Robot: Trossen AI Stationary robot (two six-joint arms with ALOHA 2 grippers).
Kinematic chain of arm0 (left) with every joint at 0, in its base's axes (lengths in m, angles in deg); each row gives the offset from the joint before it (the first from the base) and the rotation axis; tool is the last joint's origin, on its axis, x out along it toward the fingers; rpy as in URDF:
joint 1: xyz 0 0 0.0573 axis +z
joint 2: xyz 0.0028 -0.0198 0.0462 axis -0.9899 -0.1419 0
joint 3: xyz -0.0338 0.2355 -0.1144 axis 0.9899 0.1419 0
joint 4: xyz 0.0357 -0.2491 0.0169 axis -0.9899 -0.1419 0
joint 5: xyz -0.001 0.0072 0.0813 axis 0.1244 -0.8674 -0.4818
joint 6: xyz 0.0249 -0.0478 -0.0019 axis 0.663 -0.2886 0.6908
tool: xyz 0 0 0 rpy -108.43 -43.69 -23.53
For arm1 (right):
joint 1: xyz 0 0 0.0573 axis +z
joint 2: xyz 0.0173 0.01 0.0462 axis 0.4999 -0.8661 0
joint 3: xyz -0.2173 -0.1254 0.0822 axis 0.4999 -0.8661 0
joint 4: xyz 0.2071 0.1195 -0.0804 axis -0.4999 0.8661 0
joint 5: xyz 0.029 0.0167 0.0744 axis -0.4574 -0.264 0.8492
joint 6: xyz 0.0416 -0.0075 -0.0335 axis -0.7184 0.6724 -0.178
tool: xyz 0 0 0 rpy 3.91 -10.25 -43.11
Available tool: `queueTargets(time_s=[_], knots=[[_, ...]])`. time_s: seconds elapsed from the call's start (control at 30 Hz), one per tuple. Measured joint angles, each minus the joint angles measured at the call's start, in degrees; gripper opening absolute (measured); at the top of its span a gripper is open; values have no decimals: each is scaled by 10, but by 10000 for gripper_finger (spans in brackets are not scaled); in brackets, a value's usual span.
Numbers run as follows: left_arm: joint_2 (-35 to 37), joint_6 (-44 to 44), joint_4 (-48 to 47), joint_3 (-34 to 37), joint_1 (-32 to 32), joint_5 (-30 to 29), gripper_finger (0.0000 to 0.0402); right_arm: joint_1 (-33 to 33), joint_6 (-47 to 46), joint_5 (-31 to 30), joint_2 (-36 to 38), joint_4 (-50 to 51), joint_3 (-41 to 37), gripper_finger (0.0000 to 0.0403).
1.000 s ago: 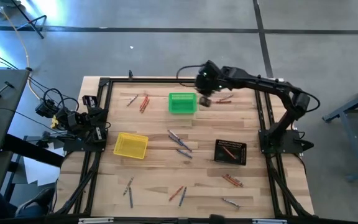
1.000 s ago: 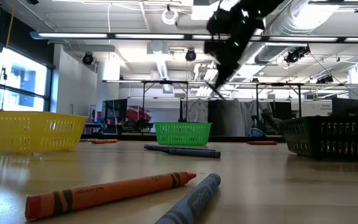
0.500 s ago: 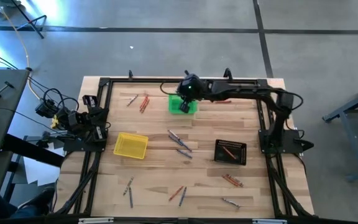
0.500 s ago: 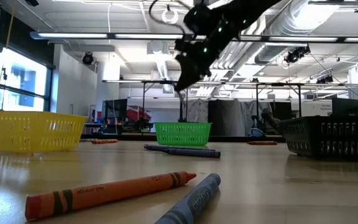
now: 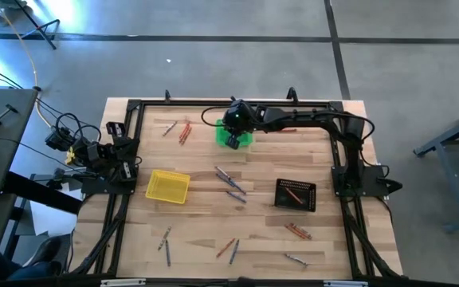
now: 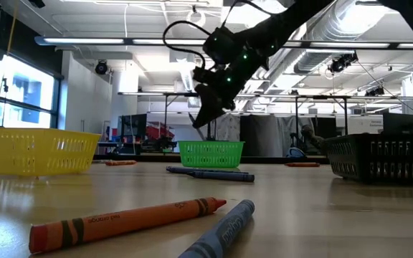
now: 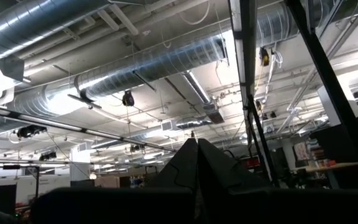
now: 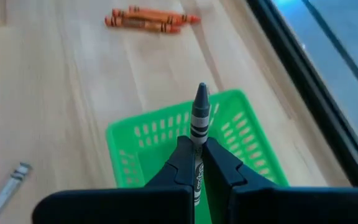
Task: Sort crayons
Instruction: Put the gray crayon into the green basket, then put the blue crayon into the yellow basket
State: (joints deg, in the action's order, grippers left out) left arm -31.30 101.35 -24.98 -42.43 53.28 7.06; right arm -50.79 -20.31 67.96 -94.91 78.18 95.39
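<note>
High view straight down; low view table-level; both share green basket (image 5: pixel 234 133).

Your right gripper (image 5: pixel 233 142) hangs above the far mesh basket (image 5: pixel 246 136), crayon (image 8: pixel 199 118) clamped between its fingers; your left gripper (image 7: pixel 197 163) sits back at the table's (image 5: pixel 198 223) left edge

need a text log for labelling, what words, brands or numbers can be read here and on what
None reads clearly.
Orange paper-wrapped crayon in the low view's foreground: dark print on the wrapper, too small to read.
Blue-grey crayon beside it: curved lettering, blurred.
Grey crayon in the right gripper, above the green mesh basket: print unreadable.
</note>
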Motion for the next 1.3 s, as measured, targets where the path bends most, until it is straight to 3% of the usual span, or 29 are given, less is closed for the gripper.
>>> queueTargets(time_s=[0.77,1.3], knots=[[0,0,0,0,0,0,3,-19,-27,-1,-23,58,0,3],[0,15,0,0,0,-17,3,-19,-59,0,-23,72,0,91]])
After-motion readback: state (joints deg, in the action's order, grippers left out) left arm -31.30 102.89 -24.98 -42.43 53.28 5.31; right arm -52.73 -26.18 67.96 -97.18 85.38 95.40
